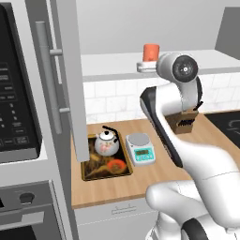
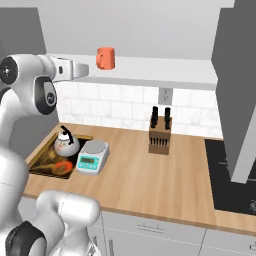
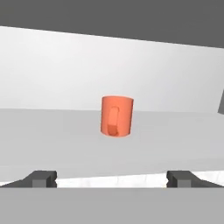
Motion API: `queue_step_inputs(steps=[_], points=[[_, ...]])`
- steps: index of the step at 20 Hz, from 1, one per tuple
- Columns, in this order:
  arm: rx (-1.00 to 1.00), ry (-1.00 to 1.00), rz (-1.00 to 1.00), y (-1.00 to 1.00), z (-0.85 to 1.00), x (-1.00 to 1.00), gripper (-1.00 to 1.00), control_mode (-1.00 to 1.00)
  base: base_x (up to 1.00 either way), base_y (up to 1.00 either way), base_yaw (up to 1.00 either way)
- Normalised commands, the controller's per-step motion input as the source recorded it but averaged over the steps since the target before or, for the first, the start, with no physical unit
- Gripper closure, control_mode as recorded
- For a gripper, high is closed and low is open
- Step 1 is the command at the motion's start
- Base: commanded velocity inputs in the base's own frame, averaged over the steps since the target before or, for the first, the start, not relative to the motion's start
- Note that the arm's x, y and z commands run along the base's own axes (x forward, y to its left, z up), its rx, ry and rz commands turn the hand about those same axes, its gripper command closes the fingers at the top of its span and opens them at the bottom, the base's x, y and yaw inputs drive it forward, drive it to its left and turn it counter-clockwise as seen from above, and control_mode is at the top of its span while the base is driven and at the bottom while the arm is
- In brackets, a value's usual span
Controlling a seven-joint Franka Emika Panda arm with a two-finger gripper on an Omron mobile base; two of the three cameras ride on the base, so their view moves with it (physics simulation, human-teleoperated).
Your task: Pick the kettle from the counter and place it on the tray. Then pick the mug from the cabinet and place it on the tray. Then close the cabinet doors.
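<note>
Hand view – end effector [image 3: 112,178] wide open, empty, facing mug [image 3: 117,116] on cabinet shelf [image 3: 52,144]; kettle [image 1: 107,143] on tray [image 1: 93,169] – no readable writing

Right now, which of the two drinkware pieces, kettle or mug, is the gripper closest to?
The orange-red mug on the cabinet shelf: the open gripper faces it. The white kettle sits low on the tray.

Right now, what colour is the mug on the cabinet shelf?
The mug is plain orange-red, with no pattern. It shows best in the hand view.
</note>
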Motion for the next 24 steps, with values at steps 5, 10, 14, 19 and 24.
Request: queue_step_inputs(steps=[5,10,14,19,24], points=[[0.01,0.00,0.00,0.00,0.14,0.49,-1.00,-1.00,0.00,0.00,0.00],[0.01,0.00,-0.01,0.00,0.01,0.54,-1.00,-1.00,0.00,0.00,0.00],[0.02,0.00,0.00,-0.08,0.00,0.50,-1.00,-1.00,0.00,0.00,0.00],[0.01,0.00,0.00,-0.16,0.00,0.38,-1.00,-1.00,0.00,0.00,0.00],[0.00,0.02,0.00,-0.03,0.00,0.36,-1.00,-1.00,0.00,0.00,0.00]])
